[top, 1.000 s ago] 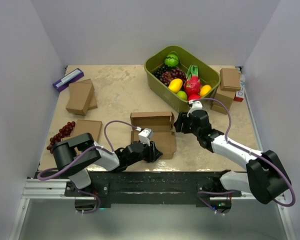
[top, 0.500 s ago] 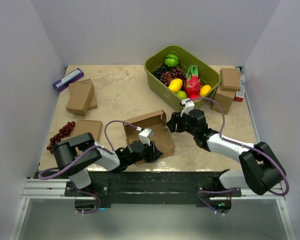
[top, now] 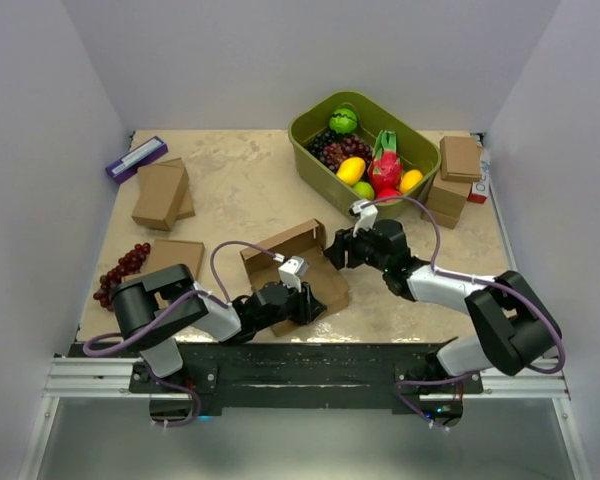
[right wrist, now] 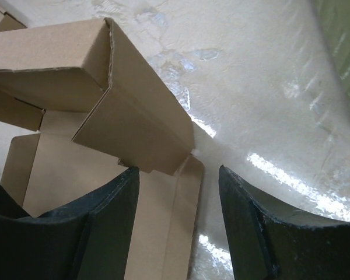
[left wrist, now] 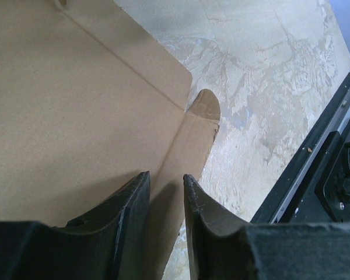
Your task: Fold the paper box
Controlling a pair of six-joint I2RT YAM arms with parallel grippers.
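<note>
Matt brown cardboard paper box [top: 298, 268]

Both arms reach low toward the middle. The left end effector [left wrist: 166, 213] holds its two dark fingers a narrow slit apart, while the right end effector [right wrist: 178, 224] keeps its fingers spread wide.

No text, label, brand, number or sign is showing legibly in any view. The paper box [top: 298, 265] is showing only plain brown cardboard, inside and out. The purple packet [top: 136, 158] lying at about ten o'clock on the table [top: 240, 190] is carrying a pale strip, too small to read. The red-and-white item [top: 479, 189] at about two o'clock is bearing marks that are too blurred to make out.
</note>
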